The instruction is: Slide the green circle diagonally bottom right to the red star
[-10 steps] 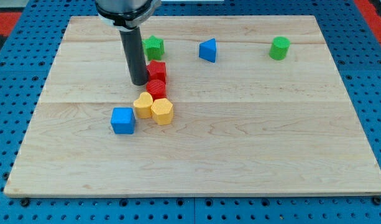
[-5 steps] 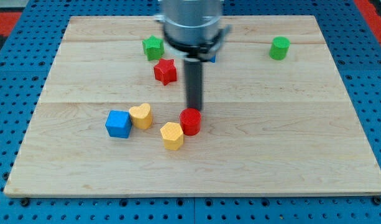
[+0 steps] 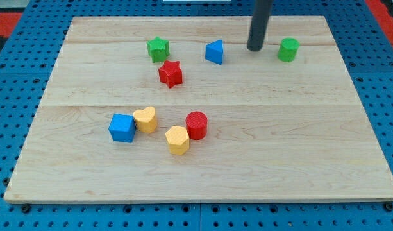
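Note:
The green circle stands near the view's top right of the wooden board. The red star lies left of centre in the upper half, far to the left of the green circle. My tip rests on the board just left of the green circle, with a small gap between them, and right of the blue triangle.
A green star sits above the red star. Lower down are a blue cube, a yellow heart, a yellow hexagon and a red cylinder. The board's edge runs along the view's bottom.
My tip pushed the red cylinder down and right, scattering the yellow blocks and blue cube, then moved up and right to beside the green circle. The red star shifted slightly right.

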### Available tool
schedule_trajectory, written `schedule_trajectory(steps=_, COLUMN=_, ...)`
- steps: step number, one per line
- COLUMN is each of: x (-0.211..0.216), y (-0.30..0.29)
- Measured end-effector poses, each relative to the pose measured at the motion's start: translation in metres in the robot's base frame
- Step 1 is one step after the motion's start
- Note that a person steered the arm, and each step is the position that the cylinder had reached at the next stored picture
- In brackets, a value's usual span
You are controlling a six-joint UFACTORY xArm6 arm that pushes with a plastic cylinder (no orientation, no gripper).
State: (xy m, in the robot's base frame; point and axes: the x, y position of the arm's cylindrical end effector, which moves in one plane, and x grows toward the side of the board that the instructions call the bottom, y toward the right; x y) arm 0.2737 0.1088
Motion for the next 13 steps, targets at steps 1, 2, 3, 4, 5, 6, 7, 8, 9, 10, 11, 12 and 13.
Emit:
schedule_trajectory(steps=1, x=-0.033, y=0.071)
schedule_trajectory(steps=2, x=-0.006, y=0.120)
schedule_trajectory(steps=3, x=0.034, y=0.120)
schedule_trajectory(steps=4, x=0.040, y=0.111)
schedule_trajectory(steps=5, x=-0.004, y=0.121)
schedule_trajectory(steps=6, x=0.016, y=0.062)
schedule_trajectory(steps=7, x=0.048, y=0.058)
schedule_trajectory(steps=8, x=0.063, y=0.083)
schedule_trajectory(steps=9, x=0.091, y=0.109)
schedule_trajectory(steps=10, x=0.125, y=0.055)
schedule_trajectory(steps=11, x=0.109, y=0.075)
schedule_trajectory(steps=12, x=0.069, y=0.122)
schedule_trajectory(steps=13, x=0.033, y=0.092)
